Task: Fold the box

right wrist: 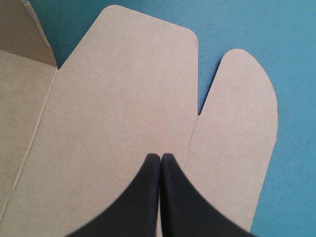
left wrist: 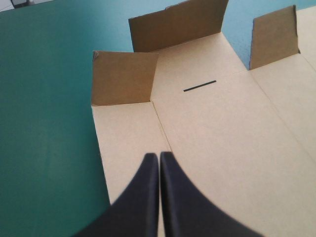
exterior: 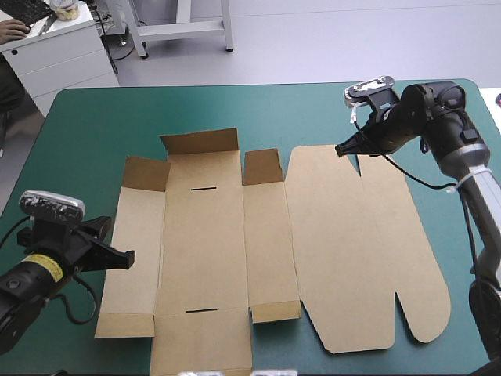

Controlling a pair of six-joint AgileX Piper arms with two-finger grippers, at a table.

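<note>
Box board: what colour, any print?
The box is plain brown, no print, just two thin dark slots. Best in the high view.

Bright, even, diffuse light, raised flaps of the box [exterior: 266, 235] shaded darker than its flat panels, thin soft shadow along its edges on the teal-green cover [exterior: 86, 133].

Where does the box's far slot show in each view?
High view: far slot on the box, left of centre.
Left wrist view: far slot ahead of the left gripper.
Right wrist view: not in it.
Shared landmark: upright corner flap nearest the lid.
</note>
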